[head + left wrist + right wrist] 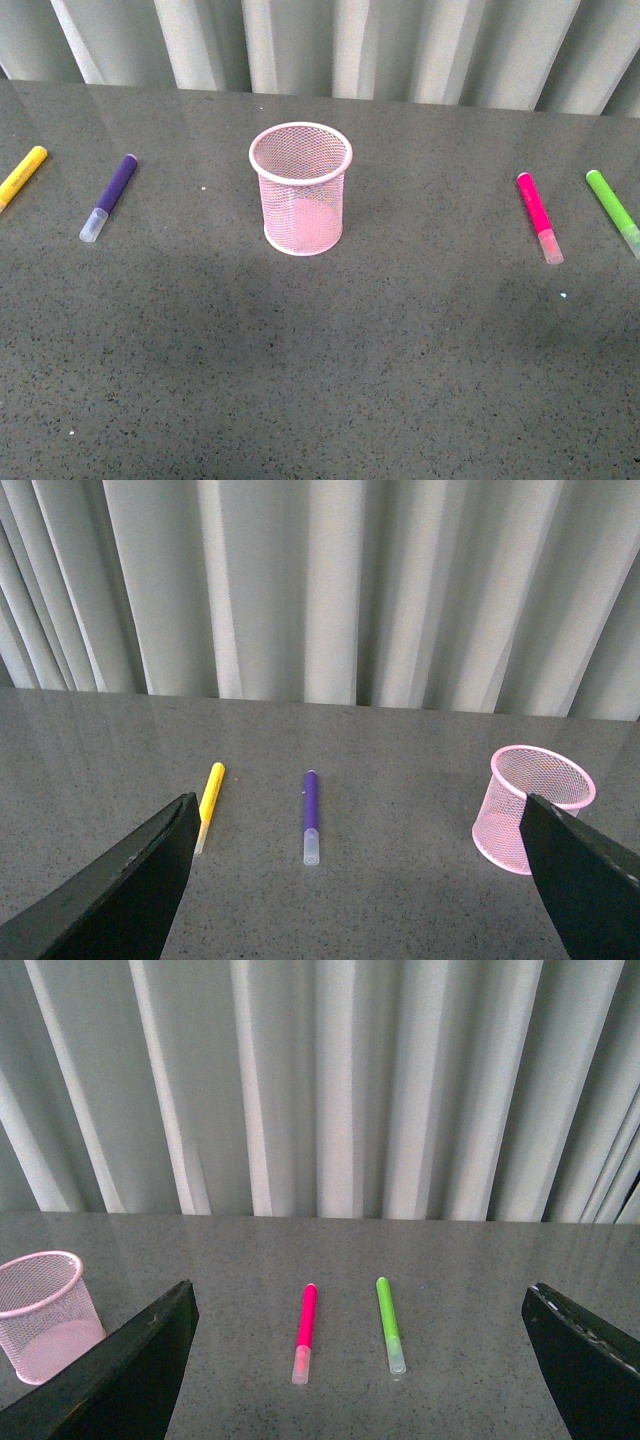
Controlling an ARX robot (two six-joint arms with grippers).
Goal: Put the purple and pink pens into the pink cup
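Note:
The pink cup (pixel 300 189) stands upright and empty at the middle of the dark table. The purple pen (pixel 110 195) lies flat to its left, pale cap toward me. The pink pen (pixel 538 215) lies flat to the cup's right. Neither arm shows in the front view. My left gripper (pixel 360 880) is open, well back from the purple pen (pixel 310 815), with the pink cup (pixel 530 805) partly behind one finger. My right gripper (pixel 360 1360) is open too, the pink pen (pixel 304 1331) lying ahead between its fingers and the pink cup (pixel 45 1315) off to the side.
A yellow marker (pixel 20 176) lies at the table's far left, beyond the purple pen. A lime green marker (pixel 612 208) lies at the far right edge of view. Pale curtains (pixel 330 45) hang behind the table's back edge.

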